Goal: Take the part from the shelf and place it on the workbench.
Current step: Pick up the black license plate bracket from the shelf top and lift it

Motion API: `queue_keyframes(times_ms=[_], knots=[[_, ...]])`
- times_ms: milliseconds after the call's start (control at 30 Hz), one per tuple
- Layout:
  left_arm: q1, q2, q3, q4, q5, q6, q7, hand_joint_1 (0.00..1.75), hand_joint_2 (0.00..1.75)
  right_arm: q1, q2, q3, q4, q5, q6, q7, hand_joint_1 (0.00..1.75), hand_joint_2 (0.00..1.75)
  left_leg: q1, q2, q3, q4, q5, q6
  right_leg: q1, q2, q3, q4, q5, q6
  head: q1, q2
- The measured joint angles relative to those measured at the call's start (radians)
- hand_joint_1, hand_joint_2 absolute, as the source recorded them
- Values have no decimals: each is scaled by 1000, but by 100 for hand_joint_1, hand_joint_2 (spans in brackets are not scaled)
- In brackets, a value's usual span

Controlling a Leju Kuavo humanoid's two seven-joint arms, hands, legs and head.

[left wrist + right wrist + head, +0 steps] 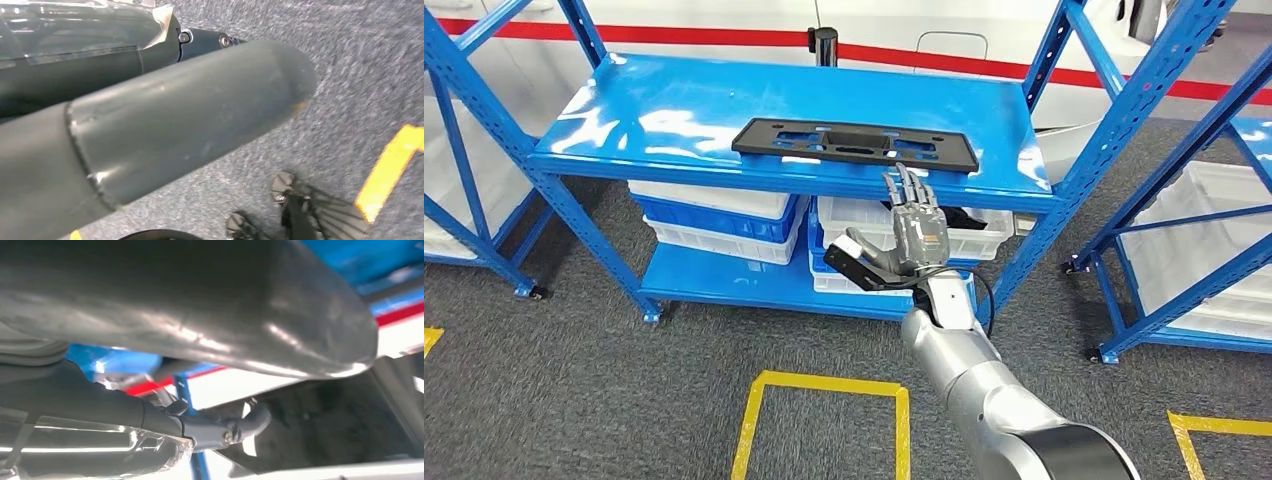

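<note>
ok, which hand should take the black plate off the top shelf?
Right. The right hand is raised at the front edge of the blue metal shelf, fingers spread just below the flat black plastic part. The left hand hangs over grey carpet.

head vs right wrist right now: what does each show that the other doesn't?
Head view alone: the whole blue shelf, the white and blue bins on its lower level, grey carpet with yellow floor tape, and the right robot hand open, fingers reaching up to the shelf's front edge just below the black part.

Right wrist view alone: the hand's grey fingers, close up.

Both: the black part, the blue shelf frame, the right robot hand, a red stripe behind.
</note>
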Motion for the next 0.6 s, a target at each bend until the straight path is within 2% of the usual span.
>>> queue_keyframes(times_ms=[33,67,100,133,167,200,233,267,333,400,467,500,533,600], knots=[[0,0,2,0,0,4,1,0,0,-1,1,0,0,0,0,0,0,0,-2,1,5,0,-3,4,2,0,-47,76,-22,-9,1,0],[-1,0,3,0,0,9,3,0,0,0,1,0,0,1,0,0,0,0,-4,-1,9,0,-7,8,6,1,-109,162,-43,-17,3,0],[-1,0,4,0,0,14,7,0,0,4,0,0,0,1,0,-1,0,0,-7,-2,14,0,-12,10,10,1,-166,231,-55,-20,4,0],[-1,0,5,0,0,20,12,0,0,8,-1,0,0,1,0,-1,0,0,-10,-5,21,0,-18,11,15,1,-208,267,-52,-20,5,0],[1,0,6,0,0,24,17,0,0,11,-2,0,0,1,0,-2,0,0,-13,-7,31,1,-26,11,20,1,-232,260,-29,-16,5,0],[2,0,7,0,0,27,21,0,0,12,-3,0,0,1,0,-2,0,0,-16,-9,42,1,-34,10,25,1,-235,214,9,-12,5,0],[4,0,8,0,0,28,22,0,0,12,-3,0,0,2,0,-2,0,0,-18,-9,53,0,-44,8,30,1,-227,142,64,-9,6,0],[4,-1,9,1,0,29,24,0,0,12,-4,0,1,2,0,-3,0,0,-21,-9,66,2,-54,5,35,1,-216,76,111,-13,4,0],[3,-1,9,2,0,29,25,0,0,13,-5,0,1,2,0,-3,0,0,-22,-10,78,2,-72,-4,45,0,-198,4,158,-39,3,0],[1,-1,10,2,-1,30,25,0,0,11,-5,0,1,2,0,-3,0,0,-21,-10,85,9,-78,-15,46,1,-185,-4,155,-67,3,0],[0,0,10,1,-1,30,26,0,0,8,-4,0,0,2,0,-3,0,0,-18,-6,71,51,-78,-27,38,3,-163,-13,152,-83,2,0],[-1,0,10,1,-1,30,26,0,0,6,-3,0,0,2,0,-4,0,0,-15,-5,45,95,-80,-34,33,4,-150,-15,147,-90,2,0],[-2,0,10,1,-2,30,25,0,0,5,-1,0,0,2,0,-4,0,0,-8,-4,4,154,-86,-44,32,4,-140,-16,140,-95,2,0],[-2,1,11,1,-5,30,16,0,0,7,1,0,0,2,0,-4,0,87,10,-1,-88,263,-124,-63,30,4,-120,-16,119,-97,1,0]])
